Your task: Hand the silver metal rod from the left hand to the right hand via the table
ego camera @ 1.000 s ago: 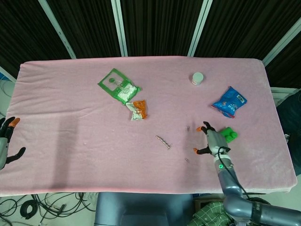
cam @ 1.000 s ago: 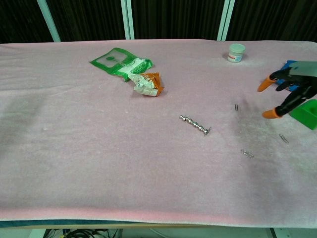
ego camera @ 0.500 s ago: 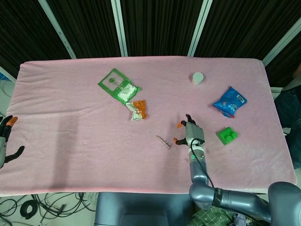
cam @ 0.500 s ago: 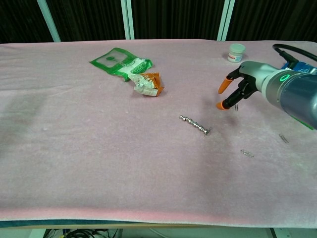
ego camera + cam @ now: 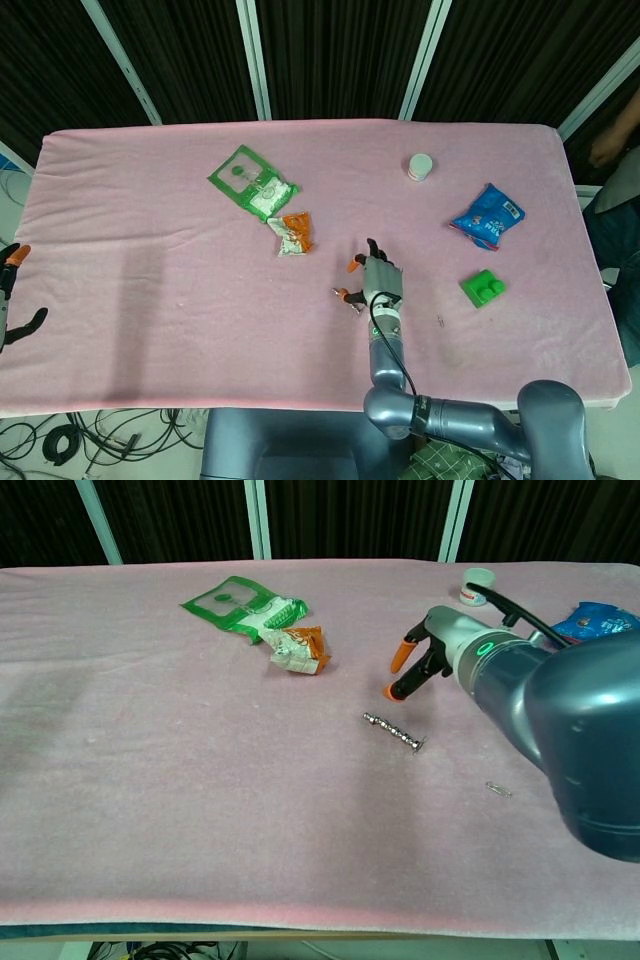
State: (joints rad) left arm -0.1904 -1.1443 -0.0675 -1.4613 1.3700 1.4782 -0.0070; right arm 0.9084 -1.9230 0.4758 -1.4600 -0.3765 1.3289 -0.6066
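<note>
The silver metal rod point(image 5: 393, 731) lies flat on the pink table, free of both hands; in the head view both its ends show past the right hand's thumb. My right hand point(image 5: 372, 280) point(image 5: 422, 658) hovers just above and beside the rod with its fingers spread and nothing in them. My left hand point(image 5: 10, 300) hangs off the table's left edge, fingers apart and empty; the chest view does not show it.
A green packet point(image 5: 250, 180) and an orange snack bag point(image 5: 294, 233) lie left of centre. A white jar point(image 5: 420, 165), a blue bag point(image 5: 487, 216) and a green block point(image 5: 482, 288) sit on the right. Small clips point(image 5: 498, 789) lie near the rod.
My right hand has travelled left from beside the green block to just over the rod, staying spread. The rod has not moved. The left hand has slipped slightly lower at the left edge.
</note>
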